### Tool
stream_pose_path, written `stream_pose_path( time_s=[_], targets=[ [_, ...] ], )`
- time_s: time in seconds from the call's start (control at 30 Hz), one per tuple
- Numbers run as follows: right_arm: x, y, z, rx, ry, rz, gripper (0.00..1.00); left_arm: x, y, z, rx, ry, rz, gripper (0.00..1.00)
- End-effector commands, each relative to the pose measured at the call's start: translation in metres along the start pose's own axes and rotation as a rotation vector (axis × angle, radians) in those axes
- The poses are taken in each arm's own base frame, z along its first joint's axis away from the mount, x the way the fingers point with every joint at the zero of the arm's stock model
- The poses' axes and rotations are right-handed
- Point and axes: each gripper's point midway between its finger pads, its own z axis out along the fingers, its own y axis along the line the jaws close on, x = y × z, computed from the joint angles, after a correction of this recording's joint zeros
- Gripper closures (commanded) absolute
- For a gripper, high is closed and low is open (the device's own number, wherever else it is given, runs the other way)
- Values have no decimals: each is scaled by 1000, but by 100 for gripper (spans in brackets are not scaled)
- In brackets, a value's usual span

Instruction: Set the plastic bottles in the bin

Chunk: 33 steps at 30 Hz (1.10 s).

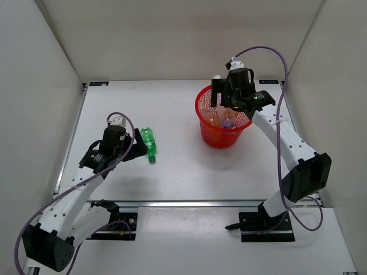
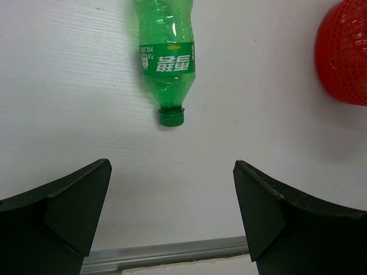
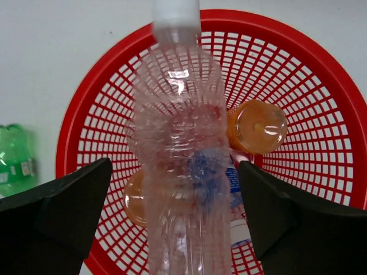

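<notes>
Between white walls (image 1: 34,86), the white table (image 1: 172,114) bears the bin (image 1: 221,137).

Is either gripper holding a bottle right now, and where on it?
Nothing is gripped. The left gripper is open, short of the green bottle. The right gripper is open over the bin; a clear bottle is between its fingers, untouched by either.

White table (image 1: 172,109) — green bottle (image 1: 149,142), red bin (image 1: 218,135).

I read 雪碧, upside down in my left wrist view, on the green bottle's (image 2: 165,28) label (image 2: 167,60); smaller print is illegible.
</notes>
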Motion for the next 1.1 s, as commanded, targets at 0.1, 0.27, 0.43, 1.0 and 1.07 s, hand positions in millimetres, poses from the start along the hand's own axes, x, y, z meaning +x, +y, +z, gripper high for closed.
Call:
stream_pose_path(
  time_s=[0.1, 0.27, 0.43, 1.0, 1.07],
  targets=[
    [-50, -19, -54, 11, -197, 45, 1, -13, -4, 40, -4, 8, 13, 1],
    [-19, -77, -83, 160, -157, 141, 1, -19, -13, 68, -8, 22, 11, 2],
    [42, -148, -109, 259, -109, 310, 1, -20, -8, 103, -81, 46, 16, 1],
    [183, -221, -148, 528, 62, 463, 1, -16, 14, 174, -234, 123, 0, 9],
    [208, -225, -143, 556, 106, 493, 0, -19, 6, 172, -209, 123, 2, 24]
  ],
)
